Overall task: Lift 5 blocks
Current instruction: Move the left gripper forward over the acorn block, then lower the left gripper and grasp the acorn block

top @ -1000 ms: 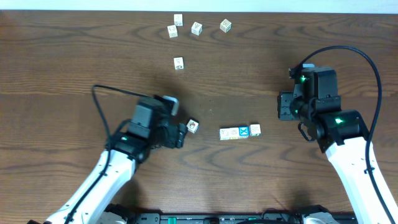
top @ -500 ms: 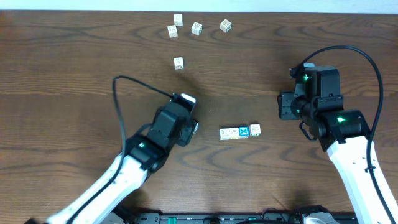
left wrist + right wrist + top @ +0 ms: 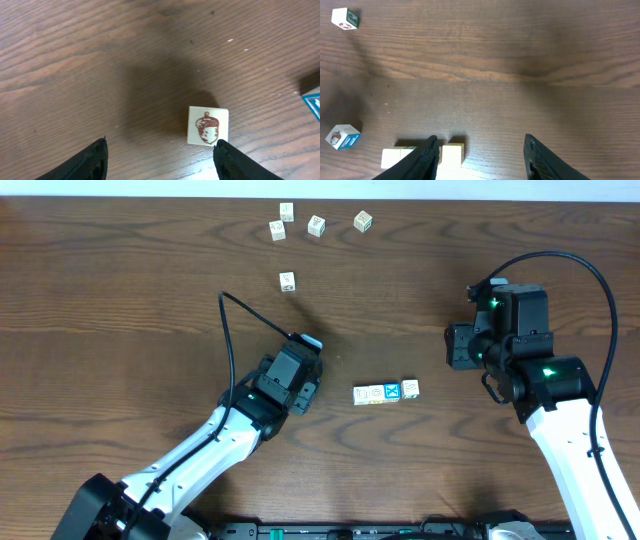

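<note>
Acorn block (image 3: pixel 208 126): on the desk (image 3: pixel 100 60), lower right of the left wrist frame, between my left jaws, hard by the frame-right one. Jaws apart, nothing clamped. Four-block row (image 3: pixel 385 392): long axis left-right, right of centre overhead. My right jaws, also apart, point toward its end block (image 3: pixel 452 152).

The right gripper (image 3: pixel 480 139) hangs over the wooden table (image 3: pixel 520 65), its two dark fingers (image 3: pixel 540 160) spread wide either side of 6 o'clock. A row of cream blocks (image 3: pixel 452 153) lies at 7 o'clock, partly hidden by the finger there. An acorn cube (image 3: pixel 342 136), one side blue, sits at 8 o'clock, and a green-marked cube (image 3: pixel 344 18) at 10 o'clock.
</note>
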Motion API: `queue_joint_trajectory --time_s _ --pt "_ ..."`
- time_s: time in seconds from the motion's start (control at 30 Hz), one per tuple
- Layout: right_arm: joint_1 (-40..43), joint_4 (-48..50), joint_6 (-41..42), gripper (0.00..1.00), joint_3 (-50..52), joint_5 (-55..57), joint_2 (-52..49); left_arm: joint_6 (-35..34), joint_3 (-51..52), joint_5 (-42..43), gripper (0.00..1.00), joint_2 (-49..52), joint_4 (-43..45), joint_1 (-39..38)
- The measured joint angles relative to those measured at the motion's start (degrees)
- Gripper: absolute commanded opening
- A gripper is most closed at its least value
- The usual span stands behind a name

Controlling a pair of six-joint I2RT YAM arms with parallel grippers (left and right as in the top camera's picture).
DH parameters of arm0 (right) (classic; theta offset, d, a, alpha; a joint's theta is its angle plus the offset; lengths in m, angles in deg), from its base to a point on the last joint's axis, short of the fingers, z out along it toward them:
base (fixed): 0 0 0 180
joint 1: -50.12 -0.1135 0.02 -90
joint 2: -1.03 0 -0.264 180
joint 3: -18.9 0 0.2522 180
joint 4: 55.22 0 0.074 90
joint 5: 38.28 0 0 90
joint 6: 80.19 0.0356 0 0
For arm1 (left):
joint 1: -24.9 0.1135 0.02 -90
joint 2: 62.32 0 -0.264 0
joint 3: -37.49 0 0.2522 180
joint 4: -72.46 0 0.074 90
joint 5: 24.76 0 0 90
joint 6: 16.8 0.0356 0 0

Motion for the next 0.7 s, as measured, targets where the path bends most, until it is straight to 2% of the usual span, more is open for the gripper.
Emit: queue_joint_trajectory --time_s 0.37,0.7 --pt "0.0 2.58 -0.02 0.57 1.25 0.0 0.0 -0.02 0.0 9.01 0.66 0.0 -0.33 -0.17" --pt "0.0 3.98 -0.02 0.57 4.04 0.0 0.0 -0.04 -0.07 10.73 0.64 5.66 1.92 -0.17"
